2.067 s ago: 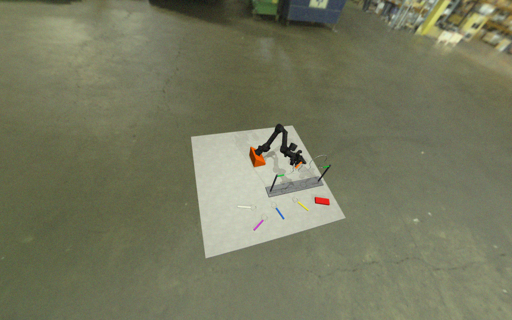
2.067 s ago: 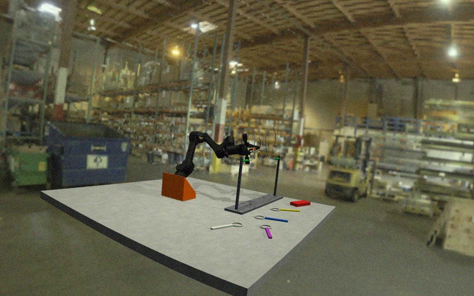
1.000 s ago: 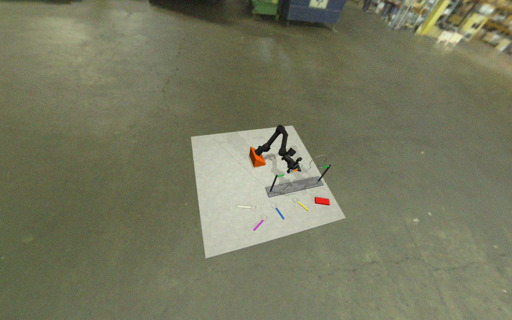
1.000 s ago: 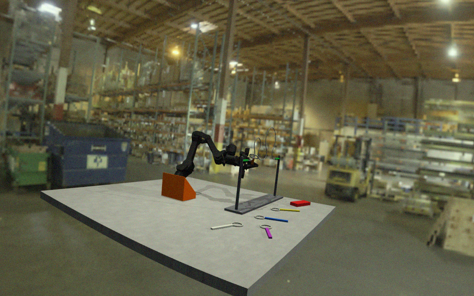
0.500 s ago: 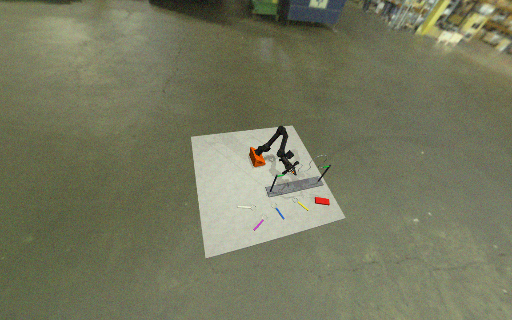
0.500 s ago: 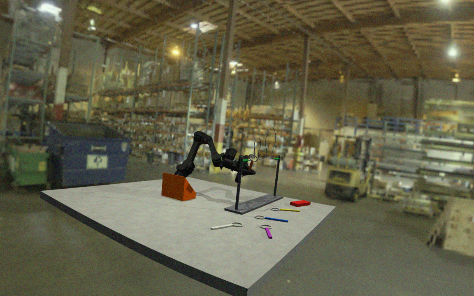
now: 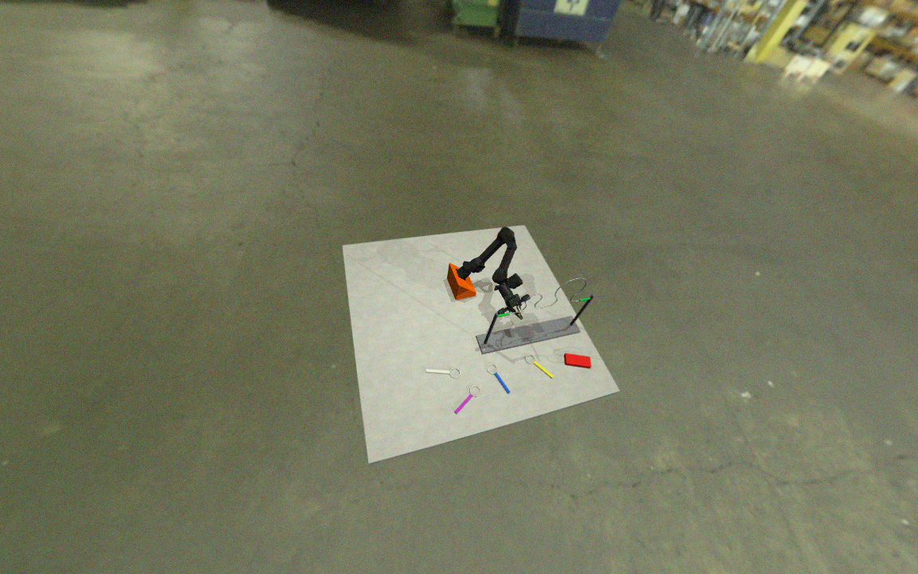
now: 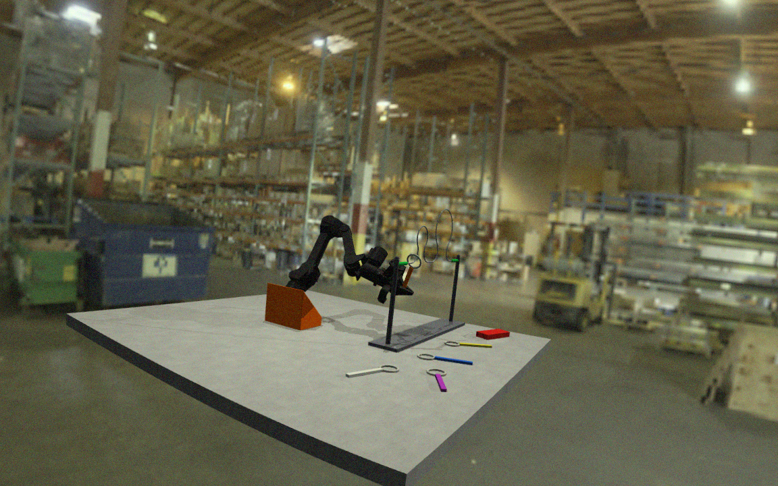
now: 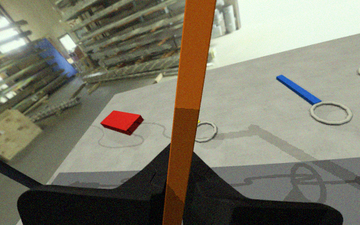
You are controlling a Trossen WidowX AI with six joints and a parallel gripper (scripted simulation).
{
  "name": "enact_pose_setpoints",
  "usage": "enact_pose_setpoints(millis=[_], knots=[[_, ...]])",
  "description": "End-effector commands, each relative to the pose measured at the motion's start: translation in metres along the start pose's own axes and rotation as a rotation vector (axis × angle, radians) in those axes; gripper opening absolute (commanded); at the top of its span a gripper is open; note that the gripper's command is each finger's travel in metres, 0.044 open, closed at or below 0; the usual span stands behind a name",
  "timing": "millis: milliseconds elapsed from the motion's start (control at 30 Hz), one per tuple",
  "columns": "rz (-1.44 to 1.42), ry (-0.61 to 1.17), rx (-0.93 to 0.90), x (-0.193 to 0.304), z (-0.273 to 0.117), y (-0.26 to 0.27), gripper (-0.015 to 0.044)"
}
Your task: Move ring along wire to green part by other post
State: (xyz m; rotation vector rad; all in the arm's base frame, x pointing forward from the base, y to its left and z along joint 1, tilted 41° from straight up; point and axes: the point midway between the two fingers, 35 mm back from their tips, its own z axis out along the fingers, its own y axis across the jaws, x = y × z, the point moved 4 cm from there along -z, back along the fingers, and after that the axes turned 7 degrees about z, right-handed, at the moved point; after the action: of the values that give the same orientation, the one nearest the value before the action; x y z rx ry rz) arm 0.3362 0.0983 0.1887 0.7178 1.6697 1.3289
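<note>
My gripper (image 8: 404, 286) (image 9: 177, 149) is shut on the orange handle (image 8: 408, 277) (image 9: 192, 62). The handle slants up to its ring (image 8: 413, 260), which stands upright at the inner end of the near green part (image 8: 402, 263) (image 7: 503, 314), beside the near post (image 8: 391, 302) (image 7: 490, 329). The wire appears to run through the ring; whether they touch, I cannot tell. The thin grey wire (image 8: 447, 210) (image 7: 574, 280) loops from there to the far green part (image 8: 455, 260) (image 7: 585, 300) at the far post (image 8: 454, 289) (image 7: 581, 312). The ring lies outside the wrist view.
A red block (image 7: 577, 361) (image 8: 492, 333) (image 9: 120, 120) lies beyond the post base. Loose rings with a yellow handle (image 7: 543, 369) (image 8: 475, 345), a blue handle (image 7: 502, 383) (image 8: 454, 360) (image 9: 299, 90), a white handle (image 7: 438, 371) (image 8: 365, 372) and a purple handle (image 7: 463, 403) (image 8: 440, 382) lie on the table.
</note>
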Motion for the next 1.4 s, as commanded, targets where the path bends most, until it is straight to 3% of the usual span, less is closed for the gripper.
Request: enact_pose_setpoints(millis=[0,633,1367], knots=[[-0.074,0.013,0.043,-0.001,-0.003,-0.015,-0.0150],[-0.320,0.030,0.160,-0.018,-0.014,-0.058,-0.0150],[-0.370,0.033,0.183,-0.031,-0.022,-0.081,-0.0150]])
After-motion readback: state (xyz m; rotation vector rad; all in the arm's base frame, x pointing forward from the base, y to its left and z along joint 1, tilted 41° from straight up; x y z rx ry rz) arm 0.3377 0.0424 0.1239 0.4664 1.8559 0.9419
